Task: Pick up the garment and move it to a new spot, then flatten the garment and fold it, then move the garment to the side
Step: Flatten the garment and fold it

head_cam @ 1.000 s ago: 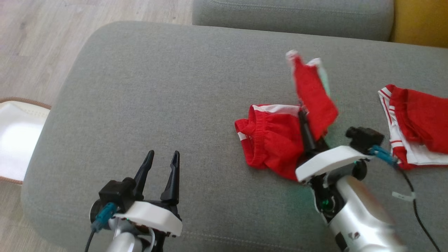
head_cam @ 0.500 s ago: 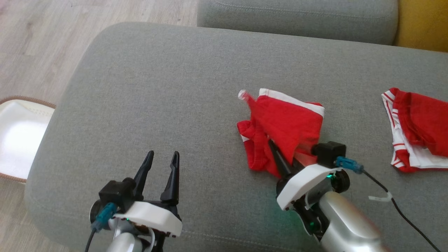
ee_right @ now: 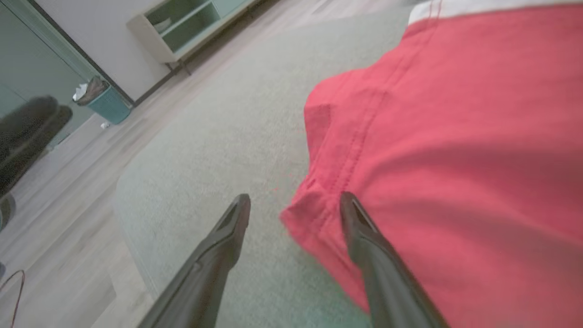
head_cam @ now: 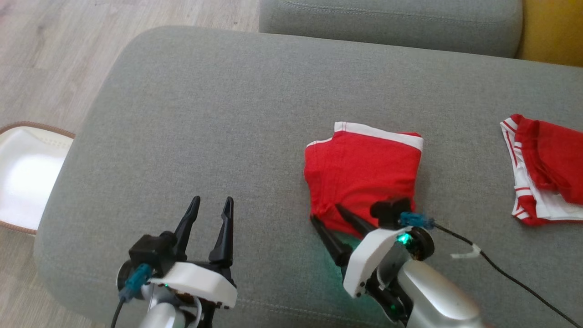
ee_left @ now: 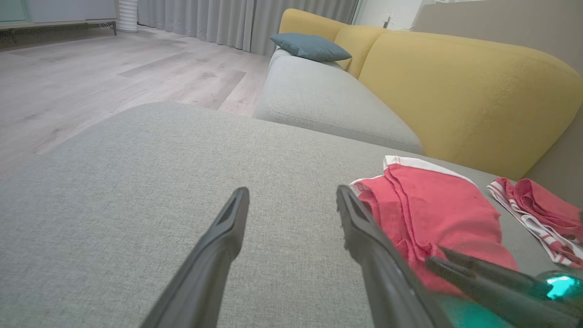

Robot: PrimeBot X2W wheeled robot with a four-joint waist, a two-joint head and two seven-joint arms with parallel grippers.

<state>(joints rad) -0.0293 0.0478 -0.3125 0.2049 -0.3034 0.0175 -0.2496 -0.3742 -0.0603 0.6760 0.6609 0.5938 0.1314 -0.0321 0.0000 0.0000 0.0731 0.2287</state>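
**Right gripper (head_cam: 327,215) open at the garment (head_cam: 364,168)**

Its jaws stand spread and empty. One finger lies over the near left corner of the red garment, which is folded right of middle on the grey cushion (head_cam: 205,114). Pulling away, that finger could snag the hem and drag the fold open. The left gripper (head_cam: 212,199) hovers open near the front edge. A second garment (head_cam: 546,168) by the right edge crowds that side.

The right pincer (head_cam: 326,213) covers the near edge of the red garment (head_cam: 362,164).
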